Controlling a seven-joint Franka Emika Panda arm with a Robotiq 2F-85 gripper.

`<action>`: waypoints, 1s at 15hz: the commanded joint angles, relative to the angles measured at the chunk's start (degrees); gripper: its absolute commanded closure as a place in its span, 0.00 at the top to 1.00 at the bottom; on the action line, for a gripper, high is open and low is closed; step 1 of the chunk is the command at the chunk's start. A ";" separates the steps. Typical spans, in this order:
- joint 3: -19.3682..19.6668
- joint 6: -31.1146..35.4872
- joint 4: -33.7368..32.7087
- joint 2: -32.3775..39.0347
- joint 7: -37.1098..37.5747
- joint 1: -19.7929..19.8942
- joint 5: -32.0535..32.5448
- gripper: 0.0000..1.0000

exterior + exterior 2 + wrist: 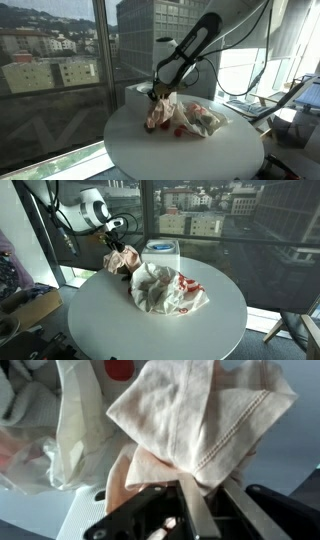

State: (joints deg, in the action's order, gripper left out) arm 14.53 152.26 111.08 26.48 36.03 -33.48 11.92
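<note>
- On the round white table (pixel 215 320), at its window side, the gripper (pixel 119 256) pinches a beige cloth (pixel 122 264). The cloth lies just beside a crumpled white bag with red print (pixel 168 290).
- Only the wrist view shows the grip closely: two fingers (pixel 197 510) press together on a gathered fold, and the stitched hem is visible.
- An exterior view shows a white box with a blue item in a dish on top behind the bag; the wrist view lacks the blue item.
- The dish is on top of the box, so the blue item in it shows. Whether the bag holds anything cannot be told.
- The cloth's bunched length runs from the jaws down toward the table, fanning wider away from them.
</note>
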 commanded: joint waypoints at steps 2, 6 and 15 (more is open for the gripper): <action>0.08 1.83 10.96 -16.23 12.48 2.99 6.19 0.04; -4.14 -0.34 17.84 -28.67 22.60 11.24 10.78 0.04; -9.49 -11.34 25.97 -38.84 10.16 30.94 -8.95 0.04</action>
State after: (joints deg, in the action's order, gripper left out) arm 6.69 141.66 136.34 -13.47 50.79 -6.27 8.18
